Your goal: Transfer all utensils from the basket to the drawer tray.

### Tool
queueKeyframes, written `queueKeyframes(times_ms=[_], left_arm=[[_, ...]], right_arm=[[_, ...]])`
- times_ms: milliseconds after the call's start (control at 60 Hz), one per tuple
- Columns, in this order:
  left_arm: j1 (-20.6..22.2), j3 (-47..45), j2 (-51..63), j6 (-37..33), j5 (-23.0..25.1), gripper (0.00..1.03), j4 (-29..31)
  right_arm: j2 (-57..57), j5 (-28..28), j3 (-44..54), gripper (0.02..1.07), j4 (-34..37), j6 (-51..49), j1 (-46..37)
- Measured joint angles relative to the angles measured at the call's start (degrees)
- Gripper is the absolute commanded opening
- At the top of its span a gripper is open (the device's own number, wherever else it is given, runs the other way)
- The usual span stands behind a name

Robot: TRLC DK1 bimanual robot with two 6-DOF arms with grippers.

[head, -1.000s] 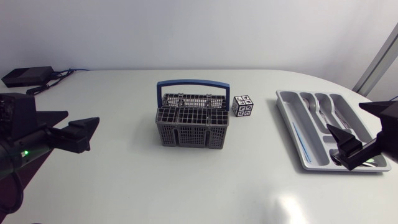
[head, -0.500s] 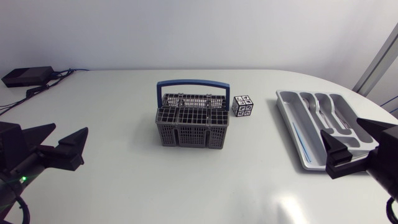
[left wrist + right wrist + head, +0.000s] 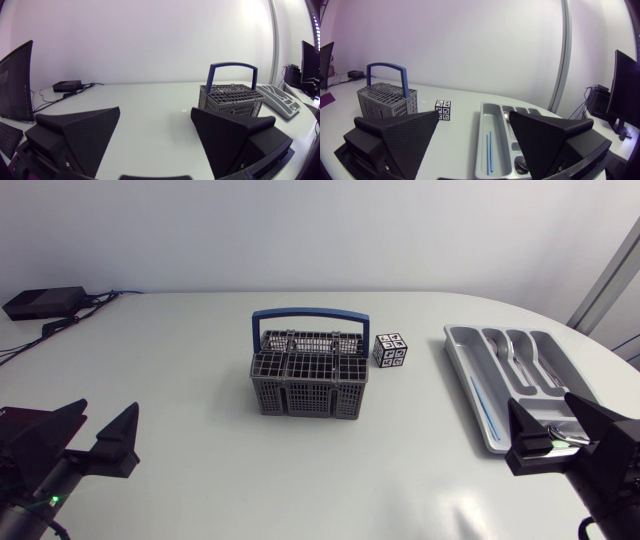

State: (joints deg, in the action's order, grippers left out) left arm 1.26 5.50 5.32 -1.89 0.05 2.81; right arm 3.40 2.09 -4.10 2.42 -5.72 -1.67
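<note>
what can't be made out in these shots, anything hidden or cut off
Basket interior, head view: the grid top hides whether anything is inside.
Tray near end, head view: covered by the right gripper.
Cube markings: too small to read in any view.

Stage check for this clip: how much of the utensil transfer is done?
Done: spoons and two blue sticks lie in the tray; nothing shows above the basket. In hand: nothing, left gripper and right gripper open, empty. Left: only whatever the basket might hide.
</note>
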Motion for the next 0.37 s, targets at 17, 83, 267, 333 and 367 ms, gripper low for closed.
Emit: queueKeyframes(times_ms=[17,83,267,333,367], left_arm=[[-0.07,-0.39,-0.48,0.07,0.02,0.99,-0.31],[-0.46,-2.16,-2.45,0.44,0.02,0.99,-1.33],[-0.83,-2.99,-4.92,0.66,-0.13,0.99,-2.75],[-0.83,-3.02,-4.96,0.66,-0.13,0.98,-2.75],[-0.83,-3.02,-4.96,0.66,-0.13,0.98,-2.75]], right_arm=[[-0.37,-0.26,0.35,1.03,-0.22,0.35,0.17],[-2.08,-1.14,2.01,1.03,-1.25,2.25,0.9],[-3.08,-1.57,2.95,1.03,-1.4,3.89,1.27],[-3.15,-1.57,2.95,1.03,-1.4,4.07,1.27],[-3.15,-1.57,2.95,1.03,-1.4,4.07,1.25]])
